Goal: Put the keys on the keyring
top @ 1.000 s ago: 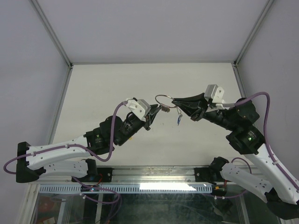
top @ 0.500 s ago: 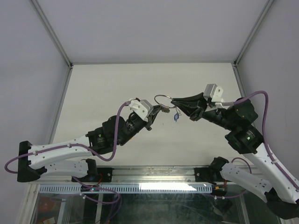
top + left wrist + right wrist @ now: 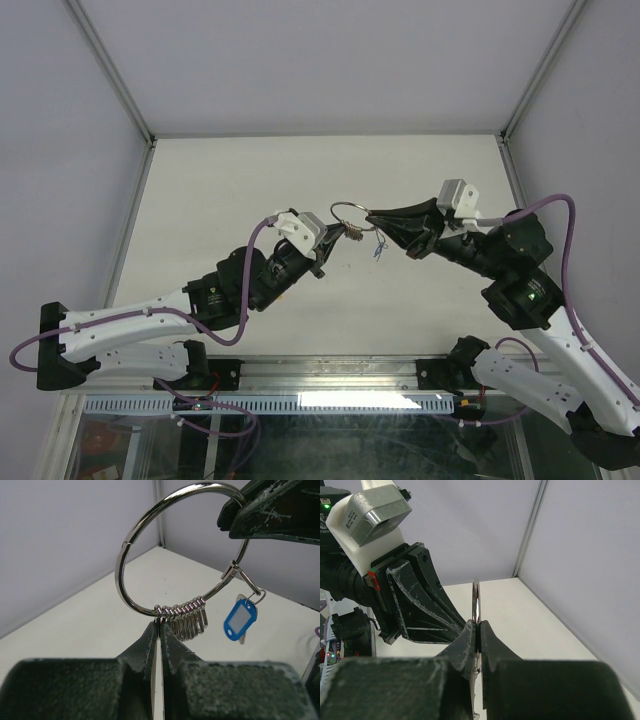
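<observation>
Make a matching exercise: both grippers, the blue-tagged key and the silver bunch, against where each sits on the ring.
Things:
1. left gripper
2. right gripper
3. blue-tagged key
4. silver bunch

Places, as seen in the left wrist view:
a. dangles from a clip on the keyring
b. shut on the end piece of the silver bunch
c. packed side by side along the wire
d. shut on the ring's top right

Pairs: 1-b, 2-d, 3-a, 4-c
</observation>
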Available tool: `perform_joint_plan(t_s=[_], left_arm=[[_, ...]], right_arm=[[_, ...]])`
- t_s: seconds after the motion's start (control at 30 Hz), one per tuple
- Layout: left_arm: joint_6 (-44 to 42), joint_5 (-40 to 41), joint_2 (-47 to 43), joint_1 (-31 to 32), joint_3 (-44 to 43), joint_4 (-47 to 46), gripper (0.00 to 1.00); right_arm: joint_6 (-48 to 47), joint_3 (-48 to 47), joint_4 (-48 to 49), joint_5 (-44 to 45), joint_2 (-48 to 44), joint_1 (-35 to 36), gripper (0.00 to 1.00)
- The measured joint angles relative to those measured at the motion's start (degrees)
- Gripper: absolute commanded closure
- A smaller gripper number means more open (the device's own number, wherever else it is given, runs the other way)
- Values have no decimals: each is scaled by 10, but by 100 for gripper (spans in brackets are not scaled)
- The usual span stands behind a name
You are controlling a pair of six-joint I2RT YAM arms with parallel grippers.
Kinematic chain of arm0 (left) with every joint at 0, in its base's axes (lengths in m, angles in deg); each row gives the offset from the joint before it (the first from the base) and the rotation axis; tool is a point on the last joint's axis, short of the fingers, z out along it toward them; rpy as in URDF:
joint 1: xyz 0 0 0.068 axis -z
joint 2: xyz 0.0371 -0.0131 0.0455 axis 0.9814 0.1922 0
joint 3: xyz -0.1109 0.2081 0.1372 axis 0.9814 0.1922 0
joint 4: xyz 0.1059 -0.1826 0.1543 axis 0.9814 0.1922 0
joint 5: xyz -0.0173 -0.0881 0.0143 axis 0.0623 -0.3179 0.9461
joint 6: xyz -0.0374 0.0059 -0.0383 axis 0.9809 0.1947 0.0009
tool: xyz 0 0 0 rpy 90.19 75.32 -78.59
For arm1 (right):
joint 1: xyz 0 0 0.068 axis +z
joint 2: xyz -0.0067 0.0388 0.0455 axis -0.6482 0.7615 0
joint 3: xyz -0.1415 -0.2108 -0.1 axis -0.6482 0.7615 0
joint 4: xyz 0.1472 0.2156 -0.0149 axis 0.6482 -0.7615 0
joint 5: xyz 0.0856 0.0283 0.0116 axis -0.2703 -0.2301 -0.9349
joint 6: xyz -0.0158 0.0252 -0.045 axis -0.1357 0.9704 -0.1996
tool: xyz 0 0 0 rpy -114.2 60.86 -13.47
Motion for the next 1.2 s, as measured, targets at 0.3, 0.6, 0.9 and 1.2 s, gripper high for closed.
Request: perform_joint_plan(t_s=[0.3, 0.6, 0.9, 1.2], left_arm=[[-13, 6, 0, 0, 0, 0, 100], [-55, 33, 0, 0, -22, 36, 100], [-149, 52, 1, 4, -43, 82, 100], [-284, 81, 8, 4, -34, 65, 100]], right_arm=[[-3, 0, 1, 6, -2, 0, 100], [-12, 0, -15, 11, -2, 0, 100], [-18, 0, -31, 19, 2, 0, 100], [-18, -3, -46, 21, 21, 0, 100]])
